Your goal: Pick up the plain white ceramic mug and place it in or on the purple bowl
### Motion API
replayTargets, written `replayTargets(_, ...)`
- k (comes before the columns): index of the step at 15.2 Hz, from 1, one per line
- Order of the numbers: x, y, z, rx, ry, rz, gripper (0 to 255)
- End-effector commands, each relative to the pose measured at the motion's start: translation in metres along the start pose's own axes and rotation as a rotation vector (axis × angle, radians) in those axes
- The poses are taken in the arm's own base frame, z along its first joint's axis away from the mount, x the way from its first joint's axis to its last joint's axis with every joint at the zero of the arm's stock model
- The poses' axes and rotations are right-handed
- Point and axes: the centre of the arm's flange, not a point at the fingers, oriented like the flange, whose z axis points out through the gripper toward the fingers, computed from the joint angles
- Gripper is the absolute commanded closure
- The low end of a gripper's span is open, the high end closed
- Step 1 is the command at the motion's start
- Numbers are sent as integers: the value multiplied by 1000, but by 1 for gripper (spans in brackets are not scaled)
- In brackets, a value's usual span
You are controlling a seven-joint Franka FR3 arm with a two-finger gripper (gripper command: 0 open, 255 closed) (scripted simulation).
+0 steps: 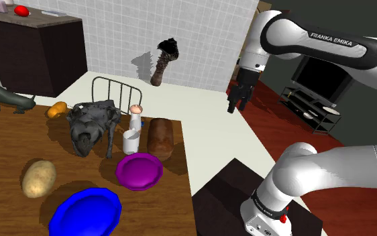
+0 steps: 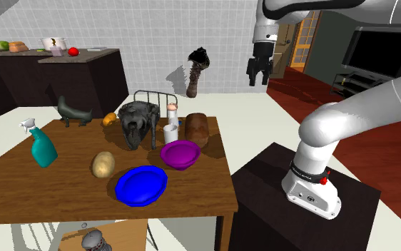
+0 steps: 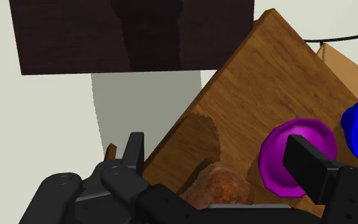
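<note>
The mug (image 1: 131,141) stands between figurine (image 1: 92,124), loaf (image 1: 159,137) and bowl (image 1: 139,171) (all close); the pincer (image 1: 237,105) hangs released, empty, well off the bench (image 1: 6,154).

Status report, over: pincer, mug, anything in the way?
Pincer open, empty, high off the table. Mug upright beside purple bowl. Loaf and animal figure flank it.

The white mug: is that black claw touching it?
Apart. The shoulder view shows the gripper hanging in the air beyond the table, while the white mug stands beside the purple bowl.
</note>
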Motion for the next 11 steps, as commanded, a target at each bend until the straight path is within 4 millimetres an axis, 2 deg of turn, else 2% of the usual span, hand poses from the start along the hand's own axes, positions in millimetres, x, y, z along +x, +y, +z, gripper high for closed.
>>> replayTargets(1,0,0,0,0,0,0,0)
replayTargets(11,91,-63,69,-45,40,-59,0)
